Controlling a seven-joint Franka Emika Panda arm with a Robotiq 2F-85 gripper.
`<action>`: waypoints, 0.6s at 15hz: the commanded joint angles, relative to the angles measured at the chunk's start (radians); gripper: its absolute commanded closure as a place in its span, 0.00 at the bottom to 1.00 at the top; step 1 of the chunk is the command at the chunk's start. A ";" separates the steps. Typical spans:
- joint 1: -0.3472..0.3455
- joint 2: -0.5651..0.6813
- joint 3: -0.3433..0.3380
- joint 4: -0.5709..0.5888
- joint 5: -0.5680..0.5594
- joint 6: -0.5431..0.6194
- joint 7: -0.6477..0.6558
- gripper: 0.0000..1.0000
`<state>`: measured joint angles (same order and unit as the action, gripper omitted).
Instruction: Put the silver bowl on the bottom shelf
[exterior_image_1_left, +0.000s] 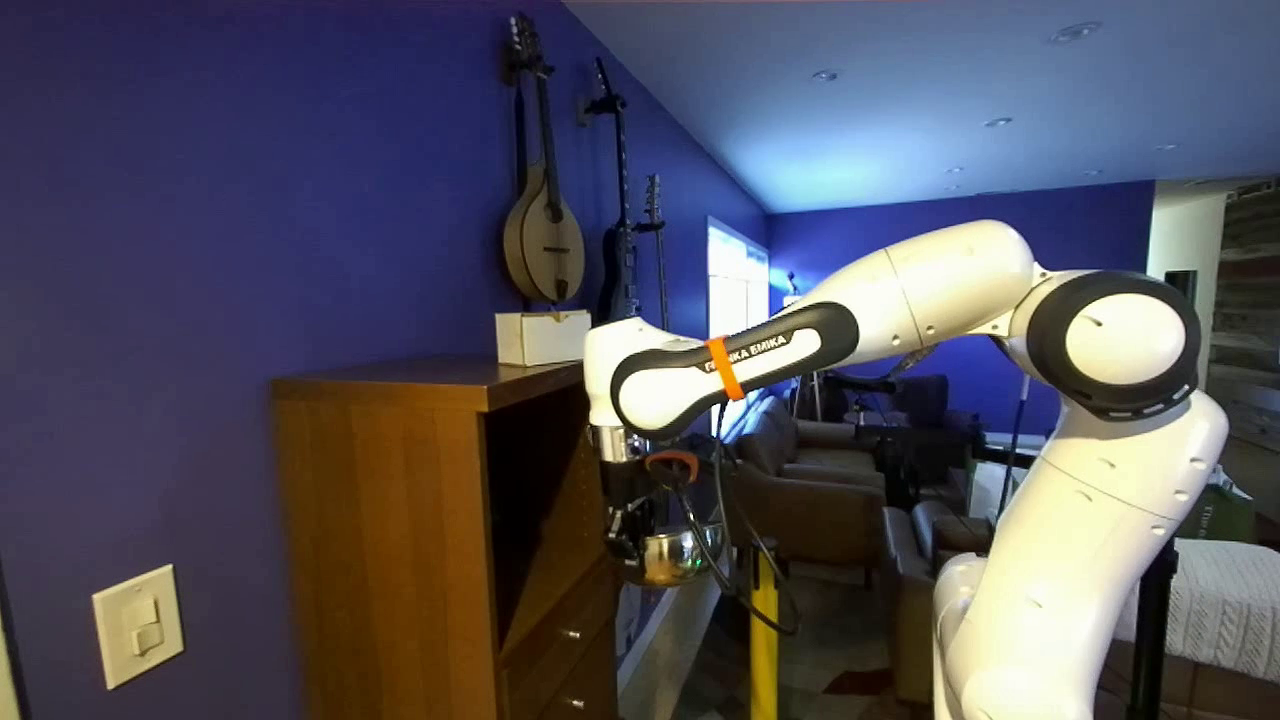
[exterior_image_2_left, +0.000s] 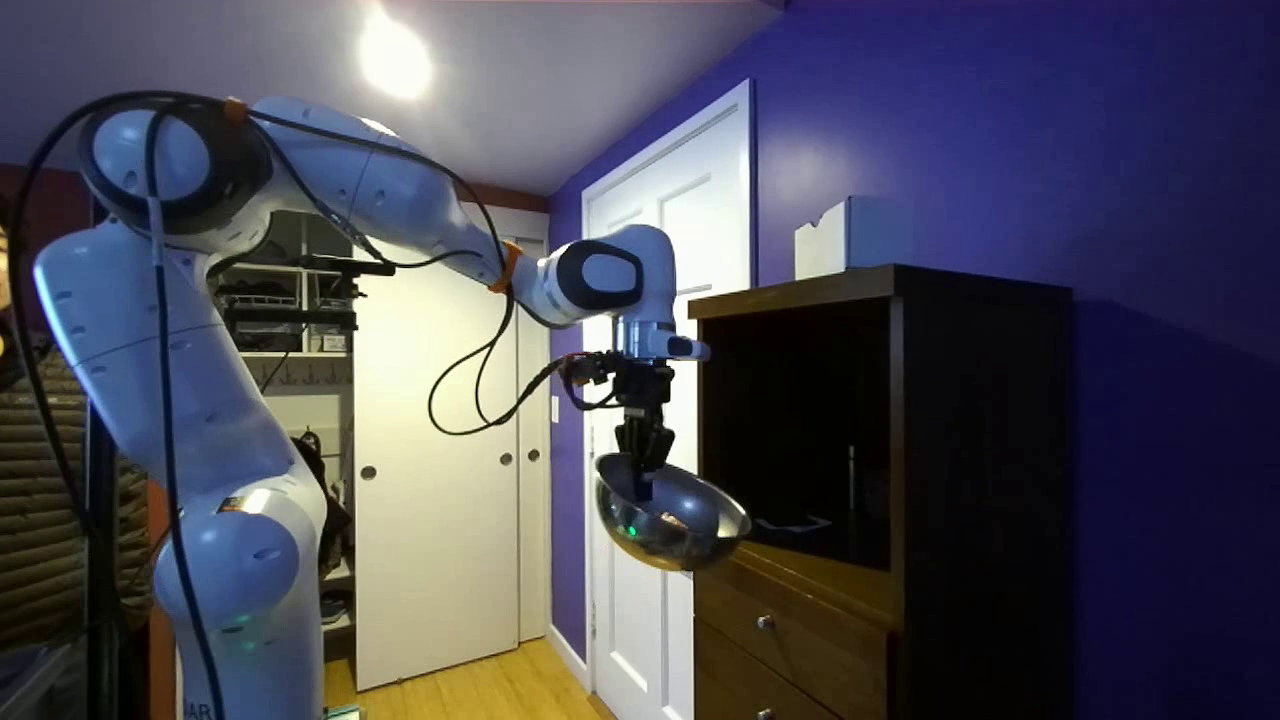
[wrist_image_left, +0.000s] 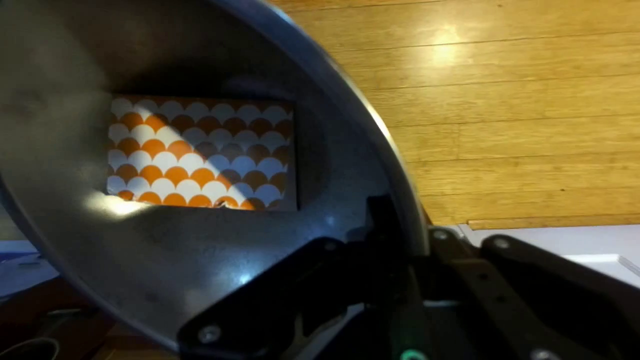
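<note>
The silver bowl (exterior_image_2_left: 690, 530) hangs in the air in front of the open brown cabinet (exterior_image_2_left: 980, 450), its rim tilted. It also shows in an exterior view (exterior_image_1_left: 675, 558) and fills the left of the wrist view (wrist_image_left: 210, 235). My gripper (exterior_image_2_left: 643, 485) points down and is shut on the bowl's rim, one finger inside the bowl. The grip also shows in the wrist view (wrist_image_left: 405, 235). A card or flat box with orange and white scallops (wrist_image_left: 200, 155) lies inside the bowl. The bottom shelf (exterior_image_2_left: 820, 580) is the board above the drawers; the bowl is apart from it, at its front left.
A white box (exterior_image_1_left: 543, 338) stands on the cabinet's top (exterior_image_1_left: 430, 375). A thin pale object (exterior_image_2_left: 795, 523) lies inside the compartment. Drawers with knobs (exterior_image_2_left: 765, 622) are below the shelf. A yellow post (exterior_image_1_left: 763, 630) stands near the bowl in an exterior view. A white door (exterior_image_2_left: 650, 600) is behind.
</note>
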<state>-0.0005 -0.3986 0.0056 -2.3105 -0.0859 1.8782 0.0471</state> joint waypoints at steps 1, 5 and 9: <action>-0.004 0.014 0.007 0.018 -0.030 -0.003 -0.001 0.93; -0.001 -0.010 0.026 0.002 -0.120 0.120 -0.037 0.98; 0.010 -0.037 0.045 -0.042 -0.197 0.266 -0.079 0.98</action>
<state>0.0041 -0.3778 0.0361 -2.2960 -0.2161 2.0489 0.0007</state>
